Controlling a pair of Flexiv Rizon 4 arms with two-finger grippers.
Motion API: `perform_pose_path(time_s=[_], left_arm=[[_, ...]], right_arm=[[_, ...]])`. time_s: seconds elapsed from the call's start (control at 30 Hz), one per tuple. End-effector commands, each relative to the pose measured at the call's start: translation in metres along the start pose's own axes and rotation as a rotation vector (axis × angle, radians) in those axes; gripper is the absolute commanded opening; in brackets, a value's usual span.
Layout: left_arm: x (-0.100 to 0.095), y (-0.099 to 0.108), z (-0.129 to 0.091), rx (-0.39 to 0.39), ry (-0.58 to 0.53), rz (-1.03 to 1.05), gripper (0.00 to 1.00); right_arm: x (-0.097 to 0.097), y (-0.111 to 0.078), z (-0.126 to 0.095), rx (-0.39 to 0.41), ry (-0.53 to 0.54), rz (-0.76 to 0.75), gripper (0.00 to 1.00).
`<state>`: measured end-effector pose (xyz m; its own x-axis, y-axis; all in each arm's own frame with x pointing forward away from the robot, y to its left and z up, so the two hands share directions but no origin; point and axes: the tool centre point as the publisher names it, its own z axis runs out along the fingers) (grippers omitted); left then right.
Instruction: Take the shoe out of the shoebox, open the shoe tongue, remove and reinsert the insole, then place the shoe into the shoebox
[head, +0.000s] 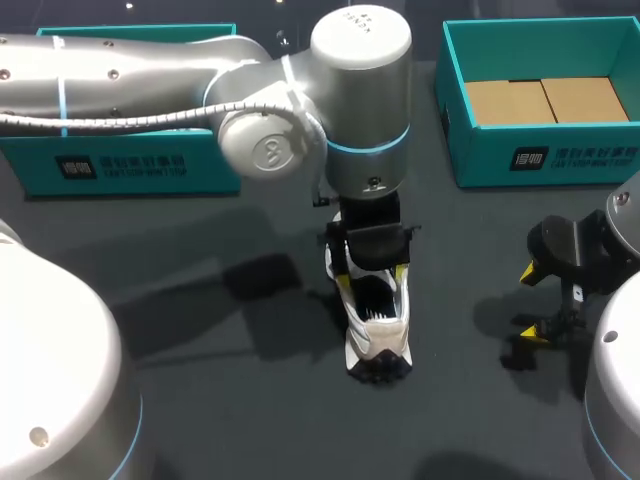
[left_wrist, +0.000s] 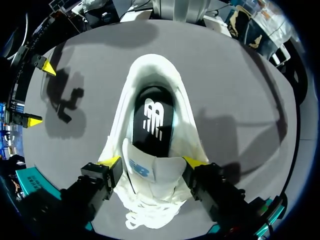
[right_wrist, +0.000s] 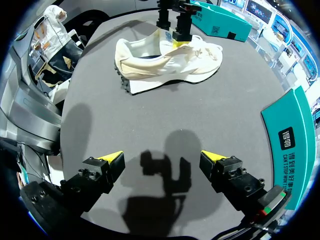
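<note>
A white shoe (head: 377, 325) (right_wrist: 170, 60) stands on the dark table at the middle, its heel toward the front edge. Its opening shows a black insole (left_wrist: 152, 117) with a white logo, and the white tongue (left_wrist: 150, 175) lies between my left fingers. My left gripper (head: 370, 278) (left_wrist: 151, 161) comes straight down over the shoe's midfoot, one yellow fingertip (left_wrist: 111, 161) pressed against each side of the upper. My right gripper (head: 537, 300) (right_wrist: 162, 157) hovers open over bare table to the shoe's right, with nothing between its fingers.
A teal shoebox (head: 540, 150) (right_wrist: 295, 135) with brown cardboard inside stands at the back right. A second teal box (head: 130, 170) stands at the back left, partly behind my left arm.
</note>
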<state>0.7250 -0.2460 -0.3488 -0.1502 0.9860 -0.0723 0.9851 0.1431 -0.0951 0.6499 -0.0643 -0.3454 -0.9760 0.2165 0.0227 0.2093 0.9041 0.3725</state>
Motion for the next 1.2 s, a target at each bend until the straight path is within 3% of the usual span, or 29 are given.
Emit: perform_pose_path(time_s=[0.03,0.37,0.63,0.7,0.73,0.77,0.8,1.0,1.2], left_arm=[[0.001,0.008,-0.005,0.007,-0.005,0.000,0.76],[0.009,0.019,-0.018,0.009,-0.018,-0.016,0.75],[0.015,0.035,-0.052,-0.051,-0.045,-0.030,0.77],[0.013,0.037,-0.062,-0.057,-0.071,-0.033,0.73],[0.011,0.038,-0.066,-0.055,-0.080,-0.030,0.64],[0.009,0.036,-0.068,-0.045,-0.087,-0.025,0.47],[0.006,0.034,-0.069,-0.045,-0.088,-0.016,0.45],[-0.006,0.018,-0.055,-0.002,-0.084,0.013,0.35],[-0.011,0.004,-0.034,0.029,-0.073,0.033,0.35]], right_arm=[[0.002,-0.001,-0.001,0.000,-0.003,0.000,1.00],[0.002,-0.001,-0.001,0.000,-0.003,0.000,1.00],[0.002,-0.001,-0.001,0.000,-0.003,0.000,1.00],[0.002,-0.001,-0.001,0.000,-0.003,0.000,1.00],[0.002,-0.001,-0.001,0.000,-0.003,0.000,1.00],[0.002,-0.001,-0.001,0.000,-0.003,0.000,1.00],[0.002,-0.001,-0.001,0.000,-0.003,0.000,1.00],[0.002,-0.001,-0.001,0.000,-0.003,0.000,1.00],[0.002,-0.001,-0.001,0.000,-0.003,0.000,1.00]])
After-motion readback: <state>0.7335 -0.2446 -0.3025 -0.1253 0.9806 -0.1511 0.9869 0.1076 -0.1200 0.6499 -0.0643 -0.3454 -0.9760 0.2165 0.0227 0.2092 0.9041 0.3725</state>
